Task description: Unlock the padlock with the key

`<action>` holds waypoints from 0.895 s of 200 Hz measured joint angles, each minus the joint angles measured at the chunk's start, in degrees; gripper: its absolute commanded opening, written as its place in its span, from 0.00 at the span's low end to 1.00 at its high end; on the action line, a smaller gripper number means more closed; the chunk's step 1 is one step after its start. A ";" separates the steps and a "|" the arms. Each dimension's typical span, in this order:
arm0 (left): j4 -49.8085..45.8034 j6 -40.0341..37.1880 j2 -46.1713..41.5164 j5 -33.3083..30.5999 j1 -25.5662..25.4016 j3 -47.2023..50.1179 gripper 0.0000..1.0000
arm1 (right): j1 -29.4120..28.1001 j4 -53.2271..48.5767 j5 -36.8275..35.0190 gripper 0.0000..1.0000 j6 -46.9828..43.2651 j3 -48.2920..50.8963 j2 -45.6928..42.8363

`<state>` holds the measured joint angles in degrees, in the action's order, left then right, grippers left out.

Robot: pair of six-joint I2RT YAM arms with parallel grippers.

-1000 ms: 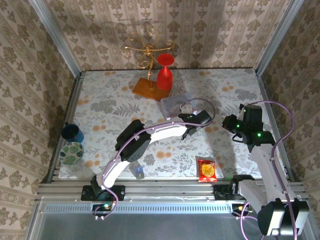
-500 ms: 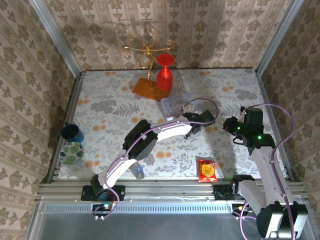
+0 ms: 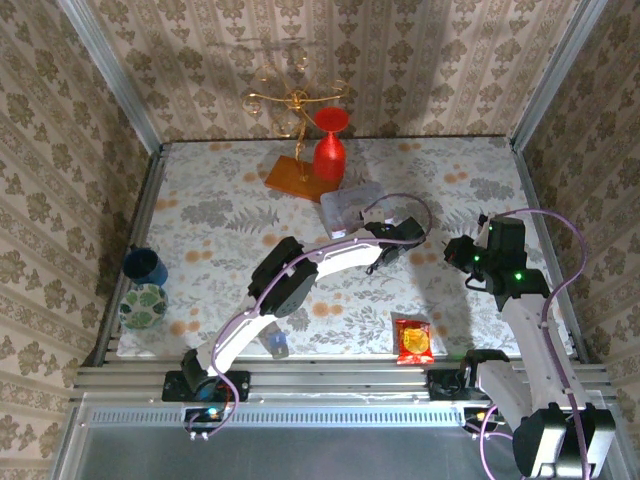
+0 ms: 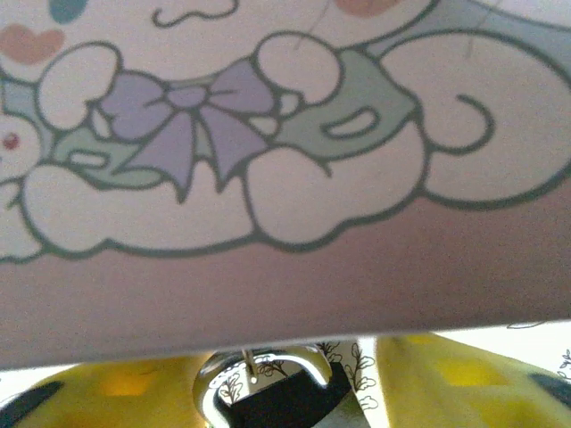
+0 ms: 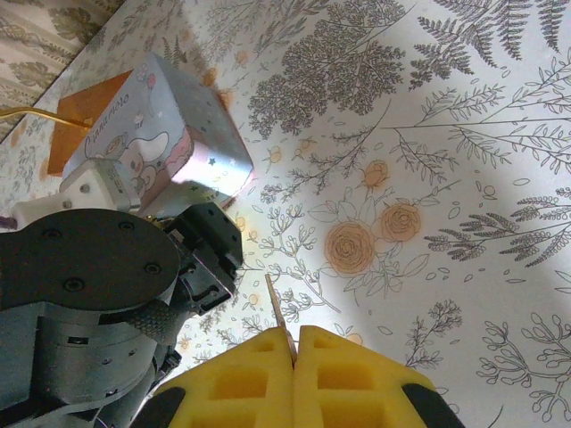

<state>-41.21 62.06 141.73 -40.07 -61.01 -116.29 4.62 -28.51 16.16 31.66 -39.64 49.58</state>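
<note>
Near the tin box [image 3: 350, 208], the left arm's elbow has swung rightward since a second ago, while its gripper end has barely shifted. The right gripper [image 3: 453, 250] has edged a little left toward it.

In the left wrist view, the left gripper [image 4: 285, 385] has its yellow fingers [image 4: 98, 392] closing in on either side of the padlock [image 4: 281, 406], not yet gripping its dark body, with the silvery shackle pointing up at the box's cartoon-printed side just beyond.

In the right wrist view, the right gripper [image 5: 294, 343] has its fingers pressed together, pinching the key [image 5: 278, 308], whose thin blade sticks out ahead over the floral table [image 5: 446, 134]. The blade points toward the left gripper's black body just beside it, apart from it; the padlock itself is hidden in this view.
</note>
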 measured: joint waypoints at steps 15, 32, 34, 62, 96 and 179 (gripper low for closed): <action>-0.07 -0.42 0.00 0.07 0.00 -0.13 0.39 | 0.00 0.00 0.20 0.00 0.02 0.00 0.00; 0.00 -0.44 0.00 0.02 0.00 -0.22 0.31 | 0.00 0.02 0.37 0.00 0.02 0.07 0.00; -0.04 -0.63 -0.02 0.02 0.00 -0.26 0.30 | 0.00 0.04 0.39 0.00 0.02 0.09 0.00; -0.09 -0.98 -0.02 0.31 0.04 -0.37 0.20 | 0.00 0.02 0.59 0.00 0.02 1.27 -0.13; 0.98 -1.03 -1.16 1.57 0.33 1.25 0.07 | 0.00 0.24 0.74 0.00 0.17 3.02 -1.31; 5.81 3.15 -11.78 11.32 2.62 13.38 0.00 | -0.15 8.87 5.20 0.00 6.34 16.17 -8.92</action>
<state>-35.40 65.21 129.95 -28.75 -58.39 -102.91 4.47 -19.64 21.37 38.00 -23.46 40.66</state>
